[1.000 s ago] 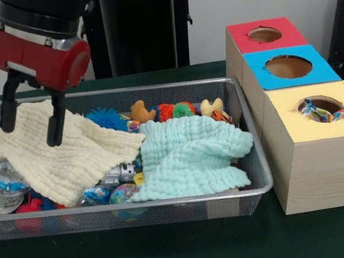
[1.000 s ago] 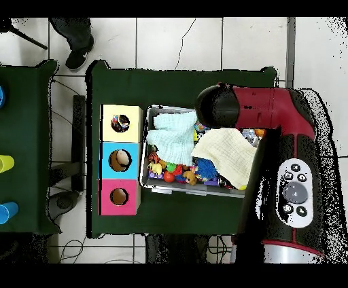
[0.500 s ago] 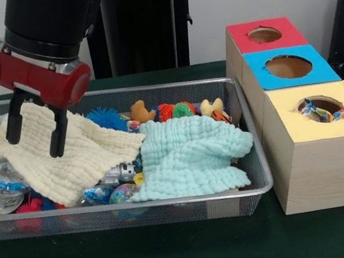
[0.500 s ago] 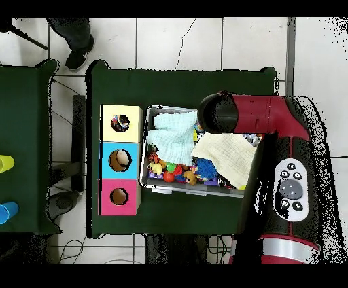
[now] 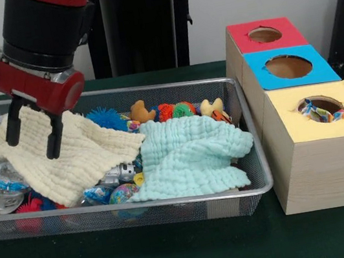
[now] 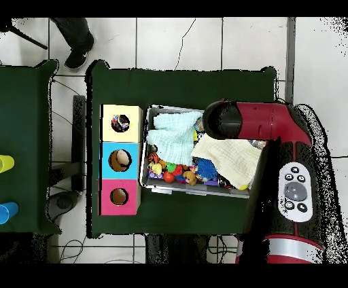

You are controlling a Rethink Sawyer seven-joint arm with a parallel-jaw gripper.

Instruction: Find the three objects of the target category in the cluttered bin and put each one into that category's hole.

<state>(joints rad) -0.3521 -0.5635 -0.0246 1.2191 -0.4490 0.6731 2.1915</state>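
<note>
The gripper (image 5: 30, 135) hangs spread and empty over the cream cloth (image 5: 64, 152) in the bin (image 5: 258, 174), and should pinch a fold, since targets probably lie hidden beneath.

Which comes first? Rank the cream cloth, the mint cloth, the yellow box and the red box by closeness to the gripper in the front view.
From the gripper, front view:
1. Cream cloth, directly beneath it, at the bin's left.
2. Mint cloth, mid-bin, to the right.
3. Red box and yellow box, both far right; too close to call.
</note>
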